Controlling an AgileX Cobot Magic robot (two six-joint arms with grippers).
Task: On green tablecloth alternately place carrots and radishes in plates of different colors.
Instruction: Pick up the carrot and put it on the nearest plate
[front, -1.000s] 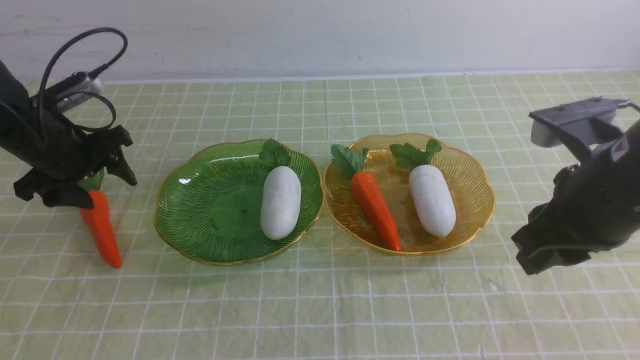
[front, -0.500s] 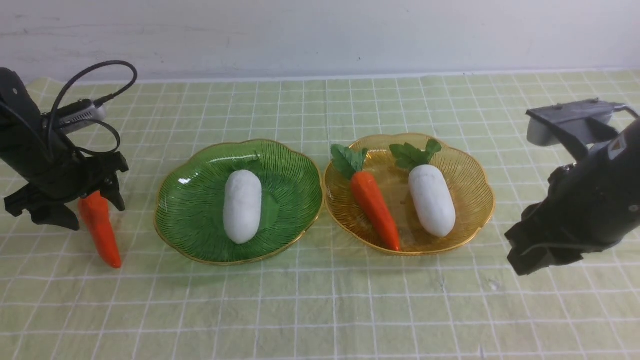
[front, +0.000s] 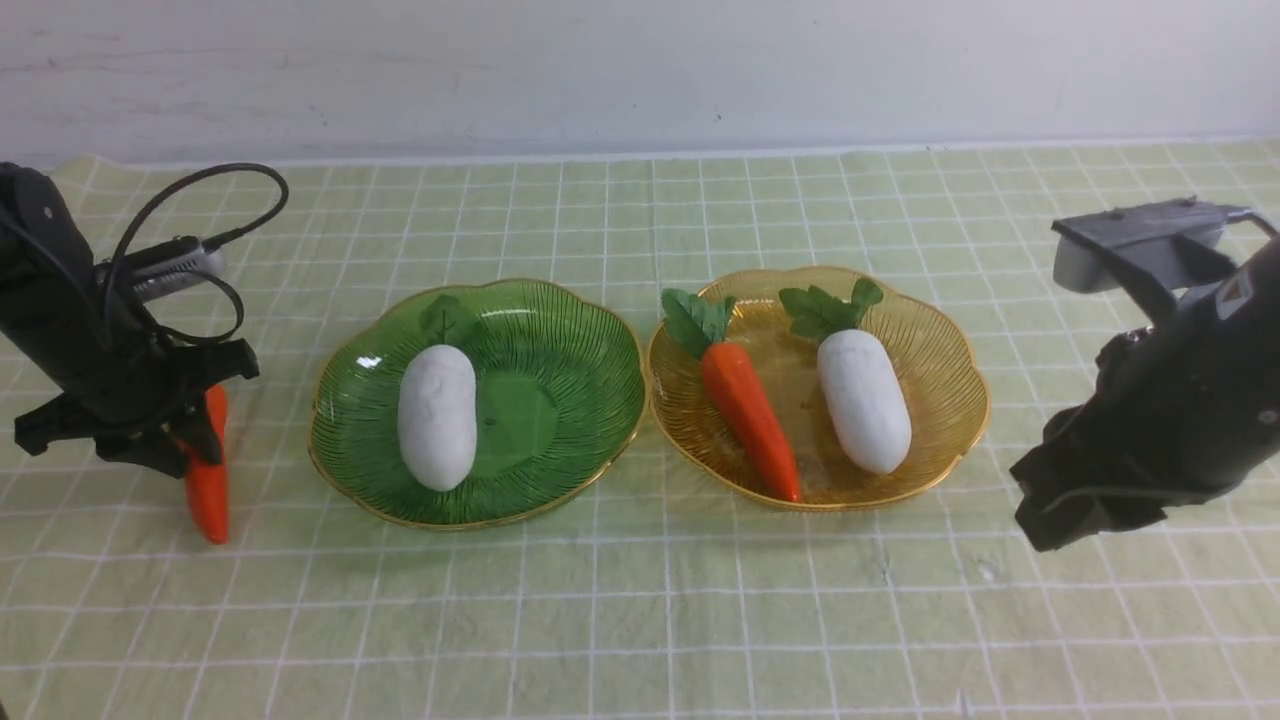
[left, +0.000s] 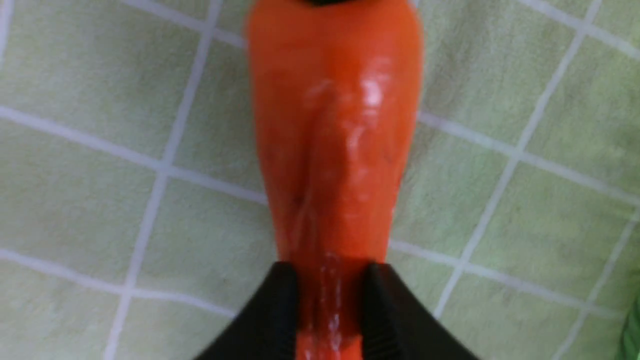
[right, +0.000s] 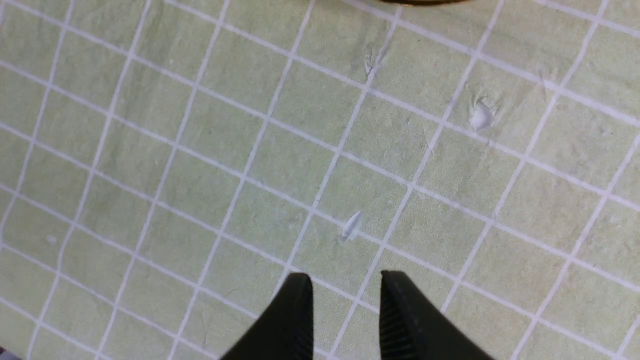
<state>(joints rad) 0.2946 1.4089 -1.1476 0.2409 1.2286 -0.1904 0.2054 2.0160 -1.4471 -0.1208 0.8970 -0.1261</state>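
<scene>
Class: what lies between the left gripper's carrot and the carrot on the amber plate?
The green plate, holding one white radish; the front view shows it.

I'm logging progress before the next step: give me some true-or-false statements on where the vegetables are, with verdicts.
1. The green plate holds a lone radish and no carrot. True.
2. The amber plate is empty. False: a plated carrot and a second radish lie in it side by side.
3. The left gripper is shut on the last carrot, outside both plates. True.
4. The right gripper holds a radish. False: it holds nothing, over bare cloth.
</scene>
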